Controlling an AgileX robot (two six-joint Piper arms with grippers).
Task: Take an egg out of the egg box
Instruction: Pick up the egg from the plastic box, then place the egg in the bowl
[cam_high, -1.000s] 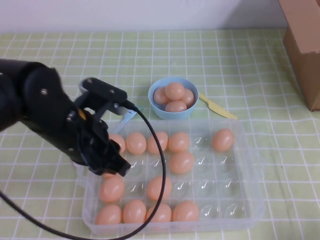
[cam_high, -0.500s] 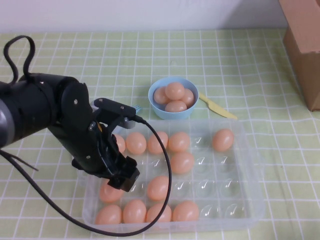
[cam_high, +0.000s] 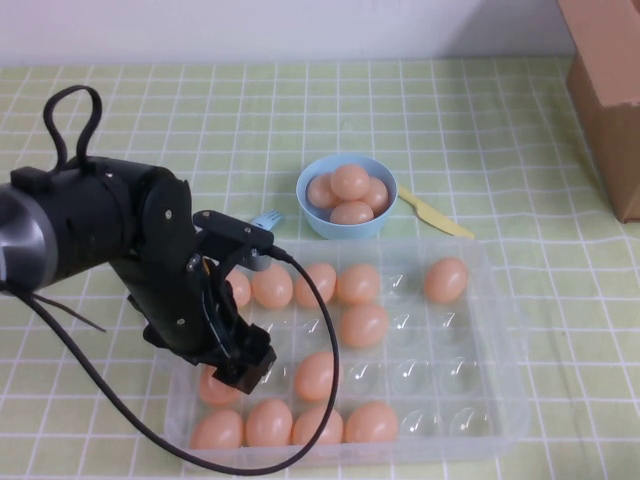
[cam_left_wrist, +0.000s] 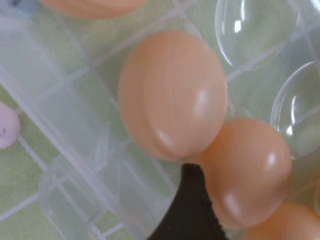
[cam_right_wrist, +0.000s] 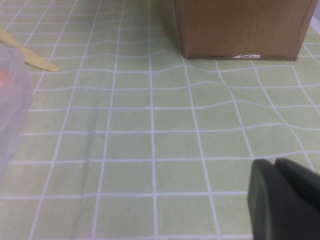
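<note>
The clear egg box (cam_high: 500, 415) lies at the table's front and holds several peach-orange eggs, such as one in its middle (cam_high: 363, 325). My left gripper (cam_high: 243, 364) is low over the box's left columns, right above an egg (cam_high: 213, 387) that it partly hides. In the left wrist view one black finger (cam_left_wrist: 192, 210) touches the side of an egg (cam_left_wrist: 247, 172), with another egg (cam_left_wrist: 172, 95) just beyond; the other finger is out of frame, so the jaws stand wide. My right gripper (cam_right_wrist: 282, 200) is shut and empty above the tablecloth, outside the high view.
A light-blue bowl (cam_high: 310, 215) with several eggs stands just behind the box. A yellow plastic knife (cam_high: 436, 215) lies to its right. A cardboard box (cam_high: 605, 90) stands at the far right, also in the right wrist view (cam_right_wrist: 240, 25). The left arm's cable loops over the box.
My left arm has lowered; the gripper now sits among the left-hand eggs. The eggs have not moved.
</note>
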